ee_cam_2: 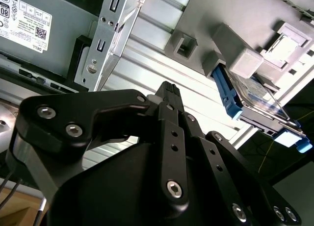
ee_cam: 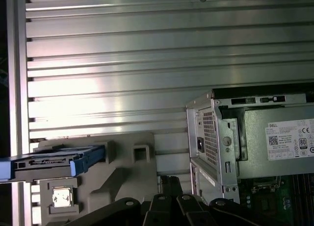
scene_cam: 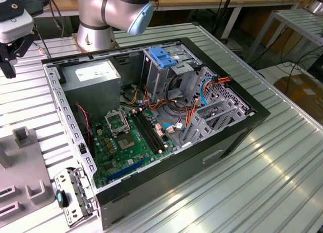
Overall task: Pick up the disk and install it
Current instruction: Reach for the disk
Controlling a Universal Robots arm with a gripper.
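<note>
The disk [ee_cam_2: 256,99], a silver drive with blue side rails, sits in a slot of a grey fixture [ee_cam_2: 211,35] on the ribbed table. In the first wrist view the disk [ee_cam: 49,167] shows edge-on, resting on the same grey fixture [ee_cam: 122,172]. My gripper [ee_cam_2: 169,88] hangs above the table between the fixture and the open computer case, apart from the disk. Its black fingers look shut with nothing between them. In the exterior view the gripper [scene_cam: 7,58] is at the far upper left, beyond the case corner.
The open computer case [scene_cam: 55,96] lies on the aluminium table with its motherboard [scene_cam: 128,137] exposed. A grey power supply box with a white label [scene_cam: 93,74] fills the case's back corner. A bare light-blue bracket [scene_cam: 164,56] stands in the drive cage. The arm's base [scene_cam: 96,20] is behind.
</note>
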